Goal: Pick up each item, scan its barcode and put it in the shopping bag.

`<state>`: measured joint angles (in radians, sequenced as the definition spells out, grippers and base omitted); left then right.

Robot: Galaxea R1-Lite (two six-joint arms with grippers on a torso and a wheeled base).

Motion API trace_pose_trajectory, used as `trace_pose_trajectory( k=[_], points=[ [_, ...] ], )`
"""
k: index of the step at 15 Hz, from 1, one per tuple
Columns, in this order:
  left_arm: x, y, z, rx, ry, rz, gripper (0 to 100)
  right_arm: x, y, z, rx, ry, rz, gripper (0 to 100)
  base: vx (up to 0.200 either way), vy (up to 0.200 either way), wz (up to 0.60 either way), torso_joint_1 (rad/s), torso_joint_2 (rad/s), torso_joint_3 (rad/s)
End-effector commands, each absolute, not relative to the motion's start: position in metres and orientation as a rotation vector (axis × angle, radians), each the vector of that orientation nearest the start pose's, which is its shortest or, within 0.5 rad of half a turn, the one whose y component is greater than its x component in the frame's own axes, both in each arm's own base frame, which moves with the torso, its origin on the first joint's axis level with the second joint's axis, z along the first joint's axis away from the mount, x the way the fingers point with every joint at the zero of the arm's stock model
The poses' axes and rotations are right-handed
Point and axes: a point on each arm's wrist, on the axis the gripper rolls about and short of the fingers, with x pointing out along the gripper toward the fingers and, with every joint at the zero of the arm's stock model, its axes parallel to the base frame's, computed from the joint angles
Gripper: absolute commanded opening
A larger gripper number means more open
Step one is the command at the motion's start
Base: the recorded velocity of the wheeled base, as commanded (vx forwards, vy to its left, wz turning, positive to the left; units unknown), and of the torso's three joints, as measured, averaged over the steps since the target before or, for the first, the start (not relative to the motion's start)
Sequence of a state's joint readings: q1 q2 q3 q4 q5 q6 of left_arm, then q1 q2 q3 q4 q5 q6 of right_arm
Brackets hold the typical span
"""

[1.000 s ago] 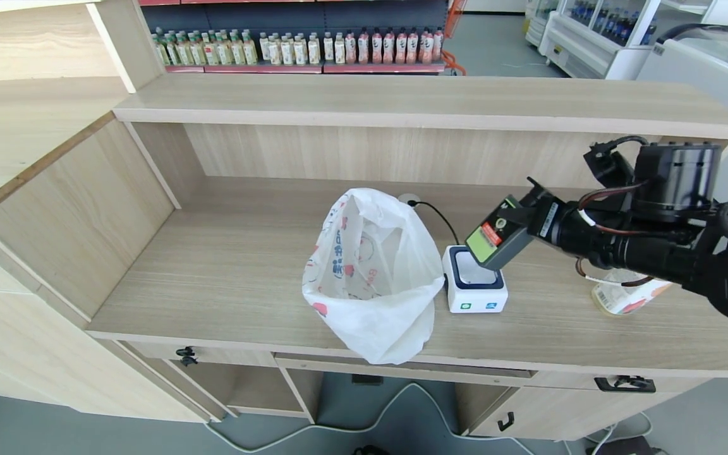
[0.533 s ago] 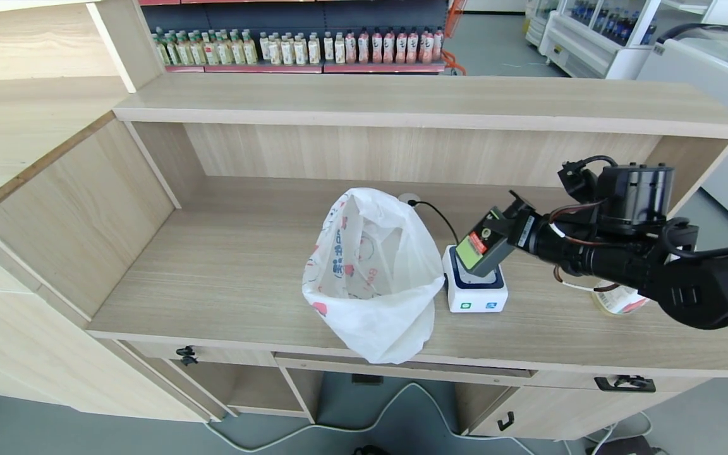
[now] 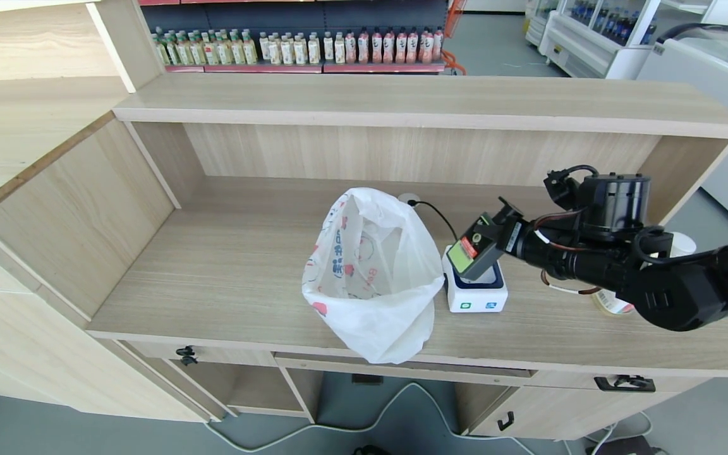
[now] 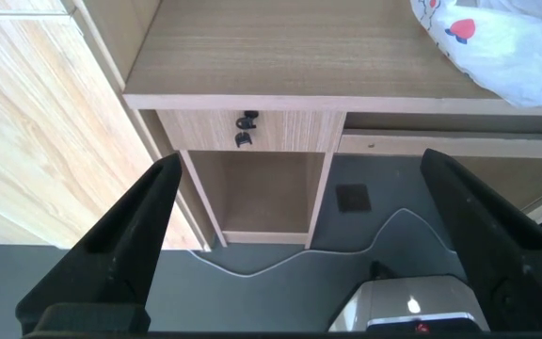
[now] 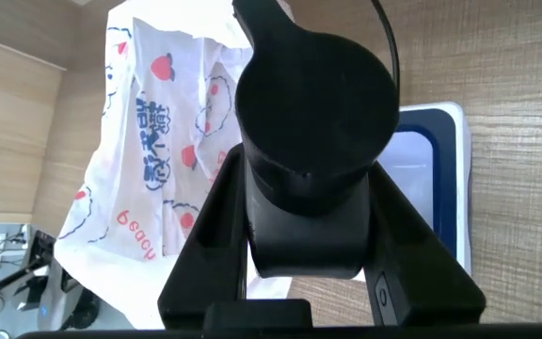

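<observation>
My right gripper is shut on a dark package with a green and red label, held tilted just above the white scanner. In the right wrist view the package sits between the fingers, with the scanner's window right behind it. The white shopping bag stands open just left of the scanner and also shows as the bag beyond the package. My left gripper hangs open above the counter's front edge, holding nothing.
A bottle lies on the counter behind my right arm, mostly hidden. The scanner's black cable runs to the back wall. A raised shelf overhangs the rear of the counter. Bare counter lies left of the bag.
My right arm has moved left and down, bringing the package from above and right of the scanner to just over its window. The bag and scanner have stayed put.
</observation>
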<state>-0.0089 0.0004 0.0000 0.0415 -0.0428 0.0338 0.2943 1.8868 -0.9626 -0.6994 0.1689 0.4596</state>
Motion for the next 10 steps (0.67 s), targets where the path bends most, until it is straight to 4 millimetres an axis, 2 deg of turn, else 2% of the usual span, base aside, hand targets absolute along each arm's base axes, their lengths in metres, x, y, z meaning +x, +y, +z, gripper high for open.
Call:
trace_pose_trajectory(
  k=[1,10],
  points=[
    [-0.0228,-0.0008,0.0713,0.035,0.042,-0.053,100,0.3455,0.1087,0.1624,0.433,0.342,0.396,0,0.0,0.0,0.0,0.0,0.0,0.0],
    [-0.0228,-0.0008,0.0713,0.033,0.042,-0.053,100,0.3494,0.1145,0.1542,0.428,0.355,0.401,0,0.0,0.0,0.0,0.0,0.0,0.0]
  ],
)
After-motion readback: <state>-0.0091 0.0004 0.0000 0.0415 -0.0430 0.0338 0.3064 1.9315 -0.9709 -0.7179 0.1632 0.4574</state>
